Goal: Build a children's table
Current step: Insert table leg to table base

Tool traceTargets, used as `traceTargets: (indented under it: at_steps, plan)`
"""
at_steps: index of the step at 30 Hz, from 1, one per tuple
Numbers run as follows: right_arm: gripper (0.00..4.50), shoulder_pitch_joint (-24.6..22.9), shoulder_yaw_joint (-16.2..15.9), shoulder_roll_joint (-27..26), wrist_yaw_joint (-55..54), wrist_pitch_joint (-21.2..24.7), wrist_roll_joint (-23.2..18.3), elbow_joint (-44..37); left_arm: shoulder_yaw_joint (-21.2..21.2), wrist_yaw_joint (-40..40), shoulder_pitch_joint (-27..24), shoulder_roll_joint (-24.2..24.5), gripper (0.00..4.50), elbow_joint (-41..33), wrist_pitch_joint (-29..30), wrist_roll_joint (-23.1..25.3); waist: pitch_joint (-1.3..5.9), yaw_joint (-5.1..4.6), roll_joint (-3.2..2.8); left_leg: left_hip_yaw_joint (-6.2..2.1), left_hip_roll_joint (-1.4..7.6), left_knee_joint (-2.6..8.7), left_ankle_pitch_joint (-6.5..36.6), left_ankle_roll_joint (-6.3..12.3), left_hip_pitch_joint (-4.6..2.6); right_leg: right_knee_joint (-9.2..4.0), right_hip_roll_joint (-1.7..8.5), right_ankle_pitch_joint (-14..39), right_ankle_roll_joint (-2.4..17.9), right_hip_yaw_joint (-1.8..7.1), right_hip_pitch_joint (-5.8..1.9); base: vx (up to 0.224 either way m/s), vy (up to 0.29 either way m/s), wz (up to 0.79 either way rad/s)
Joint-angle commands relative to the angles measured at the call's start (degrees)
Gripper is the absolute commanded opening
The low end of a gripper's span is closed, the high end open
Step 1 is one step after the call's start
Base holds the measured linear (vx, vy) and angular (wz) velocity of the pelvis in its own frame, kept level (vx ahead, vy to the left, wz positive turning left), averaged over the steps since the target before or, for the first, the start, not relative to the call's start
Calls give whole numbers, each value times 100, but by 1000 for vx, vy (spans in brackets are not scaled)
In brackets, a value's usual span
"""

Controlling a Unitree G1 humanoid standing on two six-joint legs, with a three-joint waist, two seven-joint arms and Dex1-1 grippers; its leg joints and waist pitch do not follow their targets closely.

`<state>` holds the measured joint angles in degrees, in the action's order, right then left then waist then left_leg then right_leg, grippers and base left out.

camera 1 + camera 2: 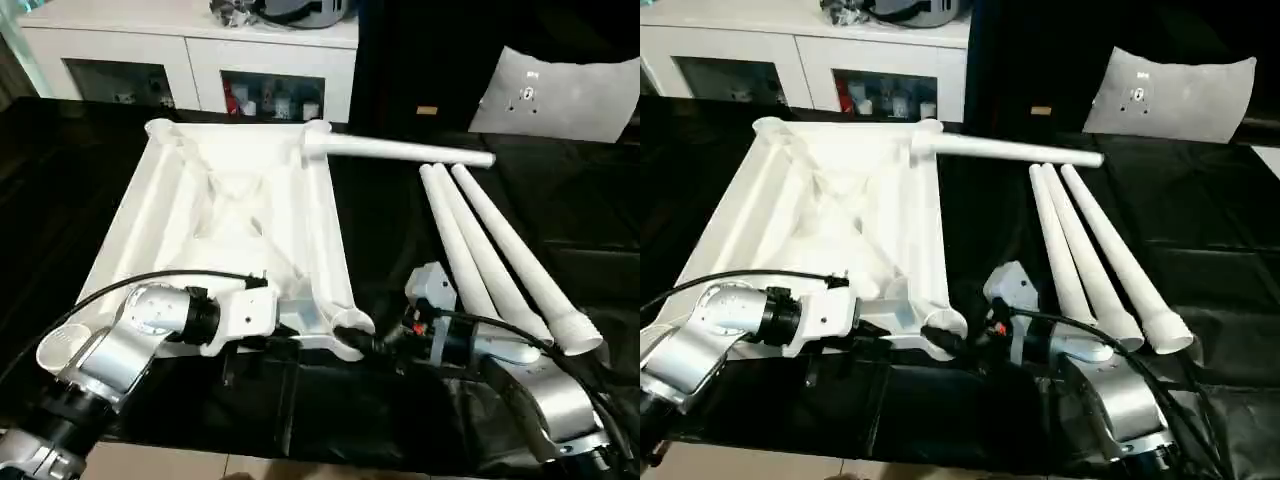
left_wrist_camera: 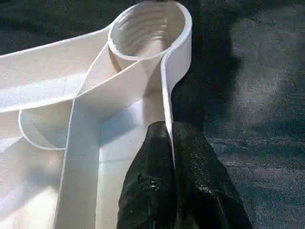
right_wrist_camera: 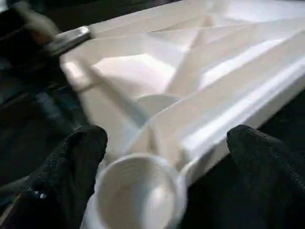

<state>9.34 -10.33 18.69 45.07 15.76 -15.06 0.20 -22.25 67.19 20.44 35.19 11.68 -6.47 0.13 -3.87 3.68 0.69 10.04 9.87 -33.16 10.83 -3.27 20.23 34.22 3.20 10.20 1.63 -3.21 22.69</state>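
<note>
inverted tabletop (image 1: 240,215), centre-left of frame, one leg (image 1: 400,151) lying at its upper-right corner; three loose legs (image 1: 490,255) at right. left gripper (image 2: 170,143) pinches the near rim; right gripper (image 3: 162,143) gapes beside the empty near socket (image 2: 147,28).

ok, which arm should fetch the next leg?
Right, probably. Its pincer is open and empty near the three loose legs. The left pincer is shut on the tabletop's rim, steadying it.
</note>
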Motion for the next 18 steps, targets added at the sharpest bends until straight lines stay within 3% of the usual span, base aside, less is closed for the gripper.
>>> traceTargets:
  at_steps: [1, 5, 11, 18]
  plan:
    - [447, 95, 106, -10, -155, -122, 109, 58, -251, 23, -129, 33, 0, 130, -262, 286, 385, -3, -47, -107, 323, 370, 1100, 67, -38, -380, 481, 1362, 991, 306, -258, 0, 0, 0]
    - [447, 102, 68, -33, -229, -199, 175, 97, -212, -79, -126, 69, 0, 300, -517, 364, 389, 7, -39, -102, 315, 362, 1115, 71, -32, -373, 484, 1344, 973, 310, -270, 0, 0, 0]
    - [447, 105, 41, -93, -301, -302, 240, 180, -140, -196, -114, 94, 0, 501, -851, 458, 374, 4, -28, -115, 317, 374, 1386, -5, -40, -422, 490, 1952, 801, 315, -244, 0, 0, 0]
    - [447, 78, 25, -116, -337, -330, 258, 176, -90, -292, -140, 98, 0, 623, -954, 437, 370, -9, -42, -126, 314, 365, 1577, -51, -48, -427, 492, 2185, 751, 325, -215, 0, 0, 0]
